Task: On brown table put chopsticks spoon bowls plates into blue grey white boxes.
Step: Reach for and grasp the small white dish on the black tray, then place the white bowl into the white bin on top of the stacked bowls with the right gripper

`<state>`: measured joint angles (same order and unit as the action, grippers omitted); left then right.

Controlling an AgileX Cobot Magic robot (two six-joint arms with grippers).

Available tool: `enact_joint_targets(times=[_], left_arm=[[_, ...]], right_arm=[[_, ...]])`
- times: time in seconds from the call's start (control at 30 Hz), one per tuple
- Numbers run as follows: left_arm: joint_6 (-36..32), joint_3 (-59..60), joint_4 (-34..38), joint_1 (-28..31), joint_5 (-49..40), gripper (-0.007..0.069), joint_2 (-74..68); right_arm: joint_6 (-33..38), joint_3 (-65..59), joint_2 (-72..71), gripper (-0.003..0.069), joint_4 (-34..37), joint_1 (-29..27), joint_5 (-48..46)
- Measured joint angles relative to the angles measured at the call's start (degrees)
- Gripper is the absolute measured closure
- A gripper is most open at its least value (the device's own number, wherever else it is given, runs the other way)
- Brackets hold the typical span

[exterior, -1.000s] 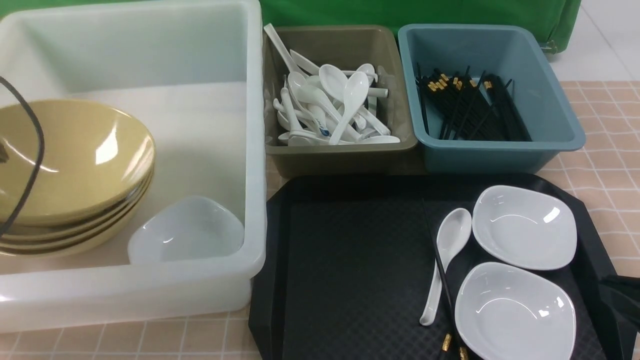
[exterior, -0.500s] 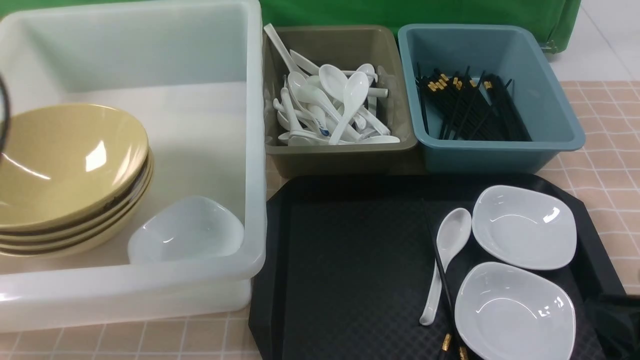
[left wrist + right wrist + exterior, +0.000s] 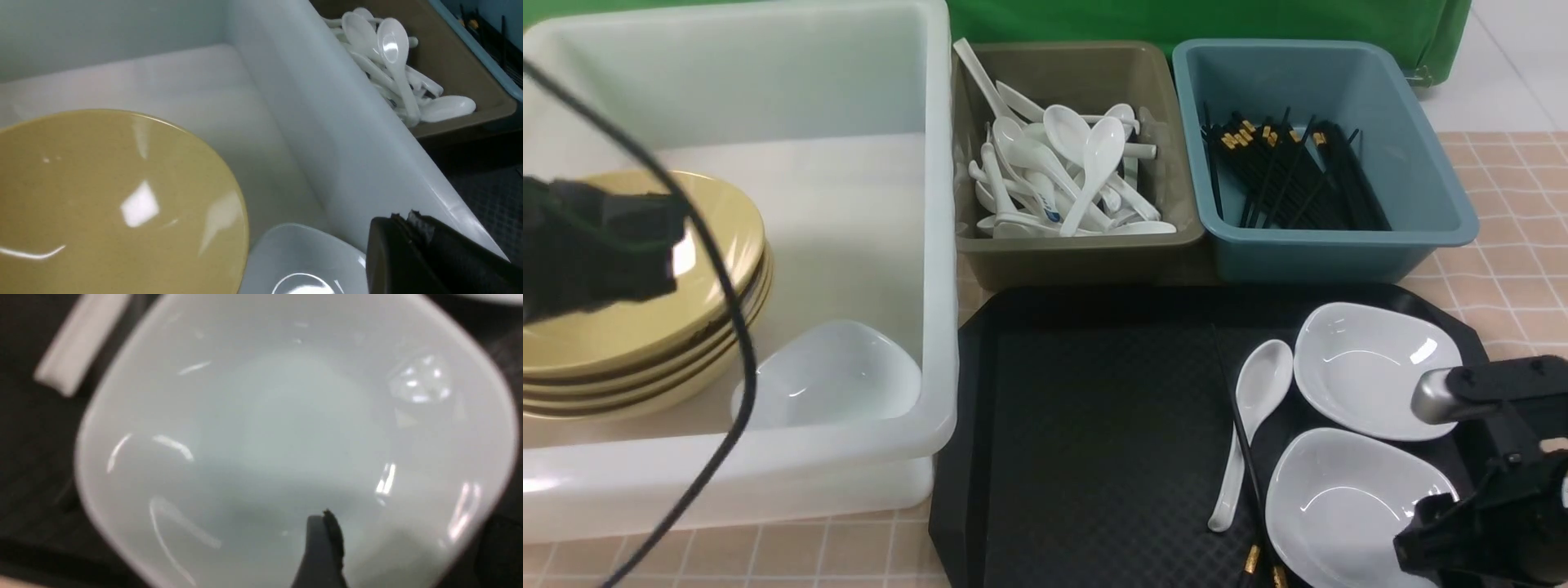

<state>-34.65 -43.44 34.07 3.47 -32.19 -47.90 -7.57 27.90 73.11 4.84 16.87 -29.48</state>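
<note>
A stack of tan bowls (image 3: 605, 343) and one white plate (image 3: 833, 376) lie in the white box (image 3: 727, 482). My left gripper (image 3: 402, 216) hangs above the bowls (image 3: 102, 204), shut and empty. On the black tray (image 3: 1094, 425) lie a spoon (image 3: 1254, 408), chopsticks (image 3: 1245, 457), a far plate (image 3: 1372, 367) and a near plate (image 3: 1339, 506). My right gripper (image 3: 408, 543) is open at the near plate (image 3: 265, 416), with one finger (image 3: 322, 547) over its inside and the other outside its rim.
The grey box (image 3: 1078, 253) holds several white spoons and the blue box (image 3: 1339, 253) several black chopsticks. Both stand behind the tray on the brown table (image 3: 1511, 269). A black cable (image 3: 727, 310) loops in front of the white box.
The top bowl has shifted slightly on the stack. My left arm has swung in over the bowls and its gripper has shut. My right arm has come in over the near plate, jaws opened.
</note>
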Motion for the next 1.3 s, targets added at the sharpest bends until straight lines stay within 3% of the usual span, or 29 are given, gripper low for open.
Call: enact_joint_targets(times=[0.13, 0.2, 0.23, 0.27, 0.3, 0.37, 0.47, 0.7, 0.83, 1.13, 1.3], left_arm=[[0.0, 6.9, -1.1, 0.0, 9.1, 0.0622, 9.0], [0.0, 10.5, -2.9, 0.0, 15.0, 0.0621, 13.2], [0.0, 10.8, -3.1, 0.0, 15.6, 0.0622, 13.9], [0.1, 13.9, -4.1, 0.0, 20.8, 0.0622, 16.5], [0.1, 14.2, -4.1, 0.0, 20.8, 0.0622, 16.8], [0.1, 17.4, -4.4, 0.0, 26.4, 0.0622, 19.9], [0.1, 19.3, -4.4, 0.0, 30.3, 0.0622, 23.2], [0.4, 19.7, -2.8, 0.0, 32.5, 0.0622, 24.5], [0.6, 19.7, -0.4, 0.0, 33.0, 0.0620, 24.5], [0.5, 19.7, 0.5, 0.0, 33.7, 0.0620, 24.5], [0.2, 19.7, 0.5, 0.0, 32.2, 0.0620, 24.5]], right_arm=[[-1.9, 0.1, 4.6, 0.0177, 0.3, 0.0, 3.0], [-1.9, 0.4, 4.8, 0.0268, 0.9, 0.1, 3.6], [-1.9, 0.4, 4.7, 0.0279, 0.9, 0.1, 3.6], [-1.9, 0.5, 3.7, 0.0372, 1.3, 0.1, 4.0], [-1.9, 0.5, 3.0, 0.0397, 1.4, 0.1, 4.0], [-1.6, 0.6, -0.7, 0.0518, 2.4, 0.1, 3.4], [1.1, 2.4, -8.0, 0.0587, 2.7, 0.2, -2.0], [6.3, 13.6, -16.2, 0.0591, 2.5, 0.5, -10.4], [13.7, 25.9, -13.1, 0.0591, 8.8, 4.1, -9.9], [26.2, 55.7, 18.2, 0.0591, 12.9, 24.2, -8.0], [30.4, 71.6, 33.4, 0.0588, 12.9, 28.9, -8.4]])
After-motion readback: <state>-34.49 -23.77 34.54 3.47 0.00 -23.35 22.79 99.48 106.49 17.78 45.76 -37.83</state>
